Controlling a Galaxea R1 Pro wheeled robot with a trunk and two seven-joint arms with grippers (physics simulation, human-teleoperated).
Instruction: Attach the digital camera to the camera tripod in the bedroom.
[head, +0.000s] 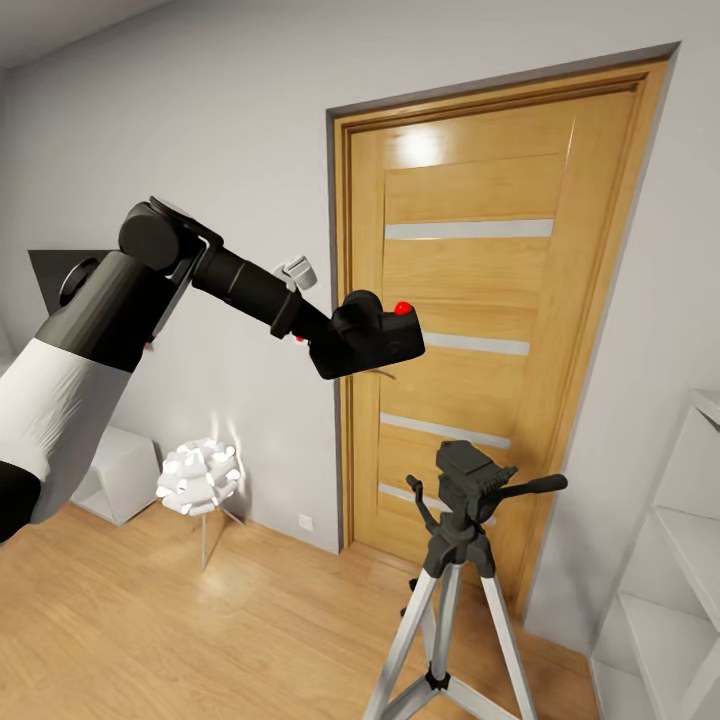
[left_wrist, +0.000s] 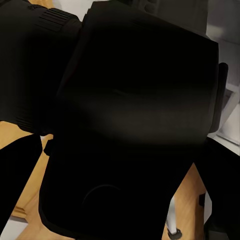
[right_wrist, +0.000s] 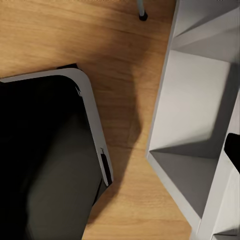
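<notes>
So the left arm reaches across from the left of the head view with the left tool (head: 345, 345) wrapped around the digital camera (head: 375, 340), holding it up in the air mid-frame in front of the oak door (head: 490, 300). You can see the little red button (head: 403, 308) on top of it. In the left wrist view the digital camera (left_wrist: 135, 100) is just a big black mass right up against the lens, with bits of wood floor peeking around the edges.

The camera tripod (head: 460, 560) stands at the lower middle-right of the head view, below and a bit right of the held camera and well apart from it. Black head with the side handle sticking out right, silver legs spread on the light wood plank floor (head: 200, 640).

Room-wise: light grey walls, a white flower-shaped lamp (head: 198, 478) on thin legs at lower left near the wall, and a white shelf unit (head: 670, 590) along the right edge. The right wrist view looks down on the floor (right_wrist: 90, 40), the shelf unit (right_wrist: 195, 115) and a dark rounded part of the robot's own body; can't tell whether the right tool is open or closed.
</notes>
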